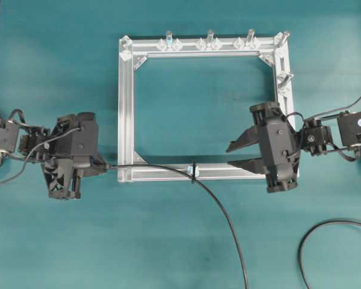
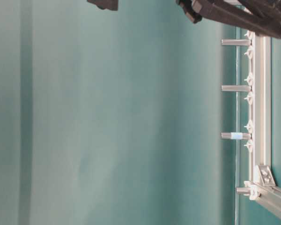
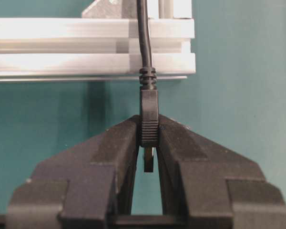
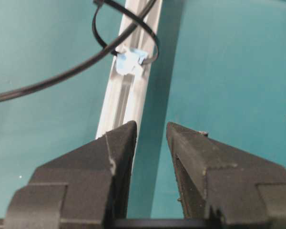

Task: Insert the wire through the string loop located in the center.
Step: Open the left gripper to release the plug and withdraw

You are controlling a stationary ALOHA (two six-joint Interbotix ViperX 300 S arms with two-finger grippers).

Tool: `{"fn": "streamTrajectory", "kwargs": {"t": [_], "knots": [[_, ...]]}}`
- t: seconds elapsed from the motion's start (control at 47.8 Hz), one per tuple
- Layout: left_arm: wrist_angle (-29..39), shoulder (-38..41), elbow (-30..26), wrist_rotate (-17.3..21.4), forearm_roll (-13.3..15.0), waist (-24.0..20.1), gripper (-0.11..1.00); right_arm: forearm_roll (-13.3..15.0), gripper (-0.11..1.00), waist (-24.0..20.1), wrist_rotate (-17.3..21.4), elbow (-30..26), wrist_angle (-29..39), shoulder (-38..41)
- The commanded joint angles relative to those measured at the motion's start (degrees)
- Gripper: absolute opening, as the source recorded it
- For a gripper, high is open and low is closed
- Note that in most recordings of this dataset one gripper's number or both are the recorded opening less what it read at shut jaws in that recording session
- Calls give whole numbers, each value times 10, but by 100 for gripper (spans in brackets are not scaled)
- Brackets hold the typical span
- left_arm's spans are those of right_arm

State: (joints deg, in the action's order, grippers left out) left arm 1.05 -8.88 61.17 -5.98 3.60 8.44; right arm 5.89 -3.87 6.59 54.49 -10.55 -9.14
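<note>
The wire (image 1: 222,208) is a long, thin black cable that looks light and limp along its length; only its moulded plug (image 3: 149,114) with the ribbed strain relief seems stiff enough to steer; that is where the left end effector (image 3: 148,143) is clenched on it, just left of the frame's near-left corner, the plug's end pointing back between the fingers. From there the wire runs right along the near rail (image 1: 162,173), passes through the string loop (image 1: 194,171) at the rail's middle, then curves off toward the near edge of the worktop (image 1: 60,241). In the right wrist view the loop is a slack cord ring around the rail by a pale-blue tag (image 4: 129,61), with the wire crossing inside it; soft cord like that would likely shift or snag if the cable is dragged sideways. The right end effector (image 1: 242,154) is released, jaws apart, hovering over the rail right of the loop, grasping nothing.
</note>
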Motion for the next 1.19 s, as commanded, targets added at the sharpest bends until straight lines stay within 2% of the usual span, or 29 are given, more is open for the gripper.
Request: {"fn": "streamTrajectory", "kwargs": {"t": [0.0,0.251,0.293,0.398,0.44,0.545,0.796,1.173], "knots": [[-4,2,-5,-6,-1,7,13,1,35,0,1,-3,-6,-11],[1,-2,-10,-5,0,8,15,1,35,0,1,-2,-7,-11],[3,-2,-11,-4,-1,9,24,1,35,0,1,-2,-6,-11],[7,-4,-16,-3,-1,8,55,1,35,0,1,-2,-7,-11],[7,-4,-18,-3,-1,8,60,1,35,0,1,-2,-7,-11],[7,-8,-21,-2,-1,8,55,1,35,0,1,-2,-6,-11],[11,-34,-25,-1,-1,8,55,1,35,0,1,-2,-7,-11],[45,-128,-24,17,-4,2,55,1,35,0,1,-4,-33,-11]]}}
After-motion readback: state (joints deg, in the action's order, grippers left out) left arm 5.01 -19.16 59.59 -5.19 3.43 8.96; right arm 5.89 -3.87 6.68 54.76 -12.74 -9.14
